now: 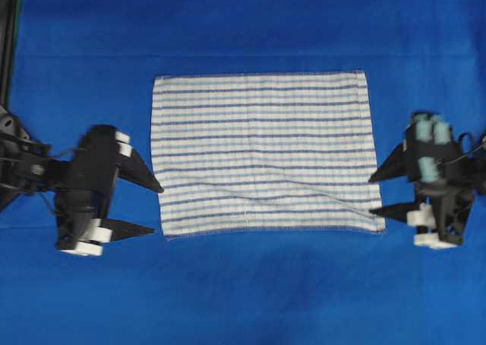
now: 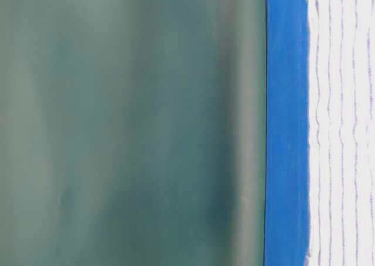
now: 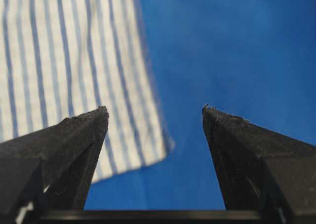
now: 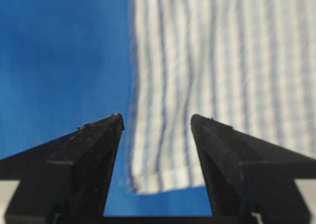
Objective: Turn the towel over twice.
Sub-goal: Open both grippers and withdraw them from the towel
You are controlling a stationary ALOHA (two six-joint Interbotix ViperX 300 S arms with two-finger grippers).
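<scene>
The towel (image 1: 262, 152), white with thin dark-blue stripes, lies spread flat in the middle of the blue table, with a slight diagonal wrinkle near its front. My left gripper (image 1: 156, 208) is open just off the towel's front-left corner, its fingers pointing at the cloth with nothing between them. In the left wrist view the towel's corner (image 3: 148, 145) lies ahead between the black fingers (image 3: 84, 135). My right gripper (image 1: 373, 195) is open beside the front-right corner. The right wrist view has that towel corner (image 4: 163, 174) lying between the spread jaws, untouched. At table level the towel (image 2: 343, 125) lies flat.
A plain blue covering (image 1: 243, 284) spreads over the whole table, with bare room all round the towel. A dark strip (image 1: 7, 41) runs along the far left edge. A grey-green wall (image 2: 129, 125) stands behind the table.
</scene>
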